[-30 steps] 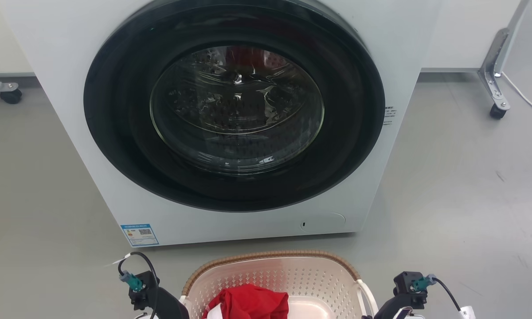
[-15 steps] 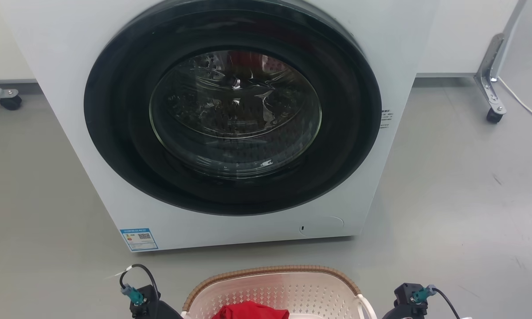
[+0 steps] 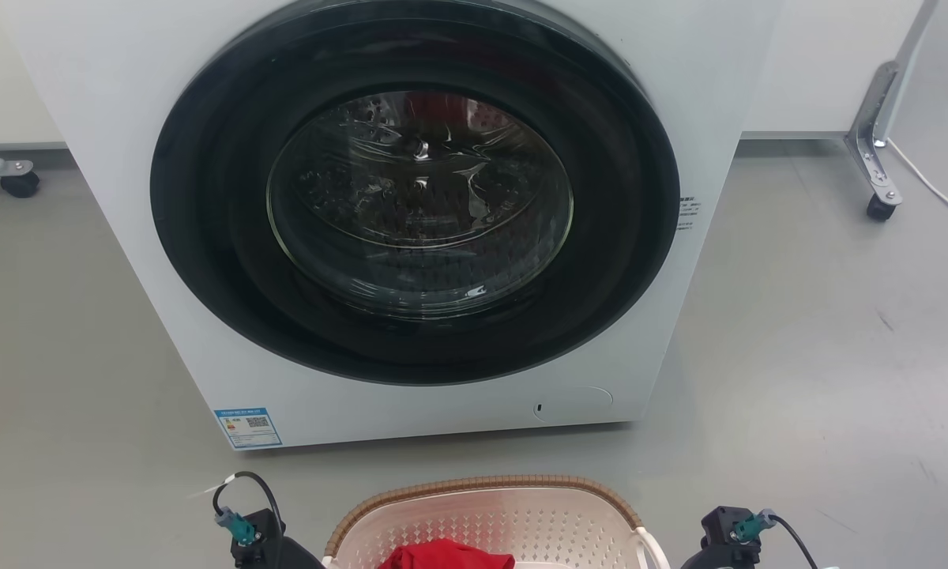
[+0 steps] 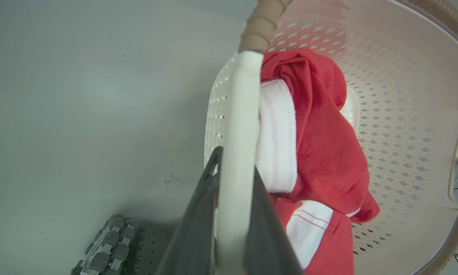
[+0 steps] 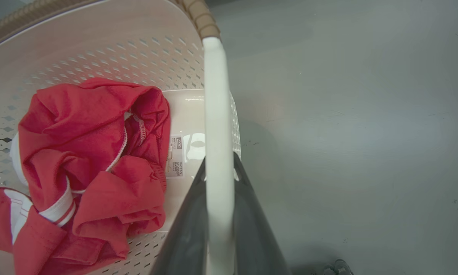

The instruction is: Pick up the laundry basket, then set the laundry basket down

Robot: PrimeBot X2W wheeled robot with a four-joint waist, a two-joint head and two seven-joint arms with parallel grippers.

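Cream perforated laundry basket (image 3: pixel 521 518) at 6 o'clock, washing machine (image 3: pixel 110 95) at 12 | left gripper (image 4: pixel 236 164) clamped on left handle (image 4: pixel 242 95) | right gripper (image 5: pixel 219 158) clamped on right handle (image 5: pixel 213 95) | red-and-white garment (image 5: pixel 91 152) inside

One washing machine (image 3: pixel 419 197) at twelve o'clock, one laundry basket (image 3: pixel 482 518) at six, seemingly one garment (image 3: pixel 442 555), left tool (image 4: pixel 236 164), right tool (image 5: pixel 219 160).

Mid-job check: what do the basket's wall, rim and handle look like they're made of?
Wall of the laundry basket: looks like moulded cream plastic, slightly glossy, with regular diamond perforations. The rim is brown and ribbed with a woven look; whether it is real wicker or plastic is unclear. The handle looks like smooth white plastic.
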